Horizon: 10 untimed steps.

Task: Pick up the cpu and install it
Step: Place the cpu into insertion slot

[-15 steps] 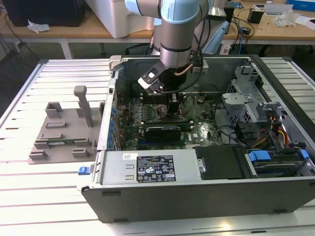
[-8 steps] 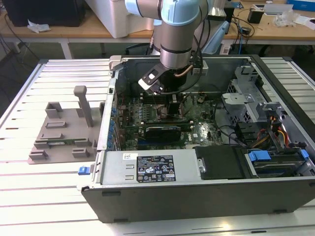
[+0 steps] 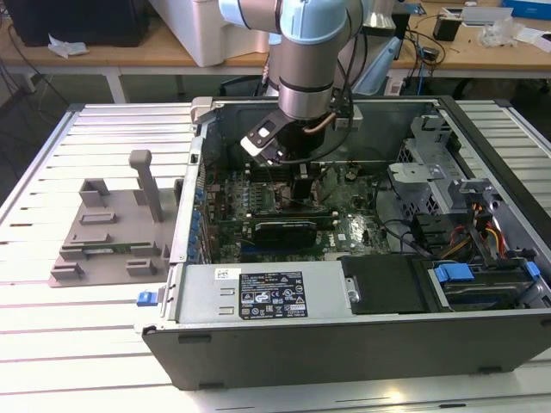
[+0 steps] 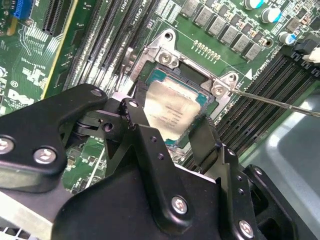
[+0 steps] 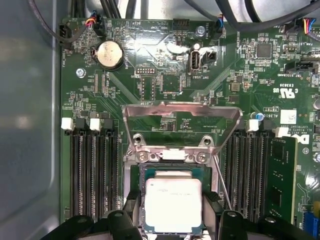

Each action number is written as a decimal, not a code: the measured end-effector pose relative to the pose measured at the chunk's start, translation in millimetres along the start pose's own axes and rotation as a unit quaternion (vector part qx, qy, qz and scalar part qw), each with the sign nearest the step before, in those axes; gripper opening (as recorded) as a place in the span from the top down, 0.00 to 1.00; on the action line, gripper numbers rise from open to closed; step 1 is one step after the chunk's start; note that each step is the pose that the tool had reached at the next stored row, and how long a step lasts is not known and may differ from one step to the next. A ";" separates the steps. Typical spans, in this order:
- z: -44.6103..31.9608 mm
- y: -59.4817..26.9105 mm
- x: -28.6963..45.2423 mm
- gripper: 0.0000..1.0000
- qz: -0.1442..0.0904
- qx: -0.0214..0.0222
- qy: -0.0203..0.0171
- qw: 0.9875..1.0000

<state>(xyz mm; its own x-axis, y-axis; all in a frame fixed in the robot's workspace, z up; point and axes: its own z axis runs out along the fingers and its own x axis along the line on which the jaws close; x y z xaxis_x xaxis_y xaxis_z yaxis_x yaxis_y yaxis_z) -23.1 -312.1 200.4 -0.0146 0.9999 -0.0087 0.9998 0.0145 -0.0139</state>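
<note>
The gripper [image 4: 169, 127] is nearest, its two black fingers [image 4: 135, 117] close to opposite edges of the cpu [image 4: 172, 110]. The cpu sits in or just over the socket [image 4: 192, 71]. If it is tilted or off-square, pressing down could bend the socket's pins. Beyond, the raised metal frame [image 5: 180, 111] could drop onto the fingers.

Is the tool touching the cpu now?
Cannot tell. In both wrist views the tool straddles the cpu, close at two opposite edges, but neither view shows contact or a gap plainly.
</note>
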 end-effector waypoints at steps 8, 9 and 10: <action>-9.4 -0.2 0.1 0.38 0.000 0.000 -0.001 1.000; -11.8 -0.2 0.5 0.38 0.000 0.000 -0.002 1.000; -12.9 -0.2 0.5 0.40 0.000 0.000 -0.002 1.000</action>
<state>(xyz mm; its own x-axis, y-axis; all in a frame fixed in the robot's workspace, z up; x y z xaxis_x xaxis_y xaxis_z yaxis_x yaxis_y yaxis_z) -23.1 -311.5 213.3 -0.0147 0.9998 -0.0122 0.9998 0.0145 -0.0139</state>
